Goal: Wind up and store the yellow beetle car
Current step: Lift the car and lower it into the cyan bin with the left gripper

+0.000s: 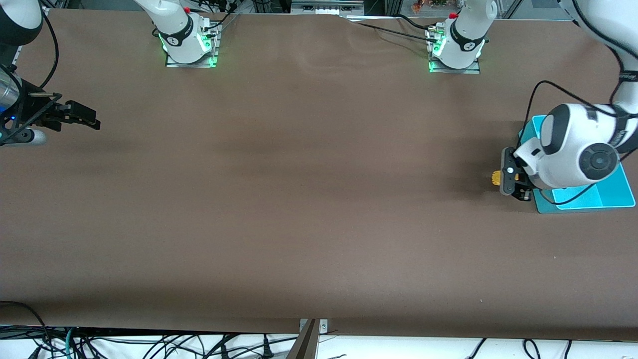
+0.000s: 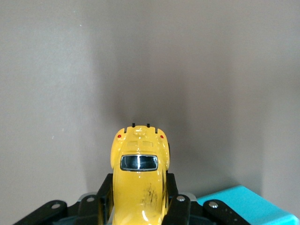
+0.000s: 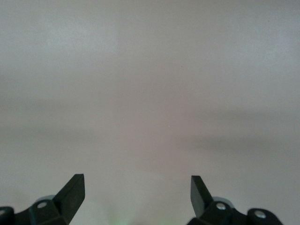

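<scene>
Over at the right arm's end of the table, the right gripper (image 1: 82, 115) hangs above bare tabletop (image 1: 299, 199), fingers spread wide with nothing between them; that arm waits. Swing across to the left arm's end and here's the action: the left gripper (image 1: 513, 182) is well above the table beside the teal tray (image 1: 613, 194), fingers clamped on the flanks of the yellow beetle car (image 2: 139, 183), its tail poking out ahead of the fingertips. The car hangs just beside the tray's edge, toward the middle of the table. My read: this is the putting-away. Best keep the wheels clear of the tabletop, carry it over the tray, no twisting, and hold that squeeze firm so it can't slip free.
</scene>
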Robot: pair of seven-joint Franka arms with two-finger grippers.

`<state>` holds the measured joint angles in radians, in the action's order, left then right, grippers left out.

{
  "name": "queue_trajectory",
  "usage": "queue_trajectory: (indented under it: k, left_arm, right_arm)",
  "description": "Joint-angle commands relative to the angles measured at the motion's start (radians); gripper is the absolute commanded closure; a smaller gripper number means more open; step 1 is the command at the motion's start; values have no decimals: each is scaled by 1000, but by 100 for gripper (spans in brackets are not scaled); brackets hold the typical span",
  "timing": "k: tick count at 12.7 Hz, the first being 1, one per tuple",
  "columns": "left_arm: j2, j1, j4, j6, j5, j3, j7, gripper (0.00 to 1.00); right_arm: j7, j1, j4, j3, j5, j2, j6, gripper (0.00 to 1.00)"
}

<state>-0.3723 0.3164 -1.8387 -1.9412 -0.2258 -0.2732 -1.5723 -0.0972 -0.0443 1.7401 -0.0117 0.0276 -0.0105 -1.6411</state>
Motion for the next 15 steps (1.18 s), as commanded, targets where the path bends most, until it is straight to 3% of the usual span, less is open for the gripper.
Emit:
queue_trajectory:
  k: [1, 6, 11, 12, 13, 15]
  left_arm:
    - [-11, 96, 91, 134, -7, 3, -49, 82]
    - [-77, 311, 81, 101, -118, 2, -187, 81]
    - [-204, 414, 22, -53, -125, 0, -242, 74]
    - [-209, 418, 30, -53, -125, 2, -244, 53]
    - [-204, 418, 36, -47, -124, -1, -244, 1]
    - [-194, 417, 42, -35, -110, -7, -235, 0]
  right_arm:
    - [-2, 3, -27, 2, 2, -6, -2, 0]
    - [1, -3, -21, -2, -1, -11, -45, 0]
    - [-7, -5, -20, -11, -1, -14, -66, 0]
    - [-7, -5, -19, -13, -1, -14, -65, 0]
    - [-7, -5, -19, -11, 0, -14, -66, 0]
    - [-7, -3, -20, -11, 2, -14, -68, 0]
